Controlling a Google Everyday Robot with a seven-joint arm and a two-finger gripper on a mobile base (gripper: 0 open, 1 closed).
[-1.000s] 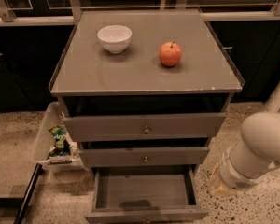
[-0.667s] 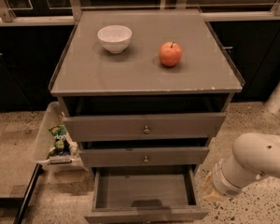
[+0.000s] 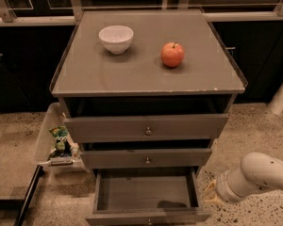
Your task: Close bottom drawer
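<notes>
The bottom drawer [image 3: 144,192] of the grey three-drawer cabinet is pulled well out and looks empty. Its flat front panel [image 3: 127,217] lies at the lower edge of the view, with the small knob [image 3: 148,221] just showing. My white arm [image 3: 257,173] comes in from the lower right, low over the floor. My gripper [image 3: 209,193] is at its left end, just right of the drawer's right front corner and apart from it.
A white bowl [image 3: 116,38] and a red apple [image 3: 172,54] sit on the cabinet top [image 3: 132,76]. The top drawer [image 3: 146,127] and middle drawer [image 3: 146,157] stand slightly out. A white bin [image 3: 43,142] with snack bags stands at the left, a white post [image 3: 280,98] at the right.
My arm has sunk lower, and the gripper end has moved down and slightly left towards the drawer's right front corner. The drawer has not moved.
</notes>
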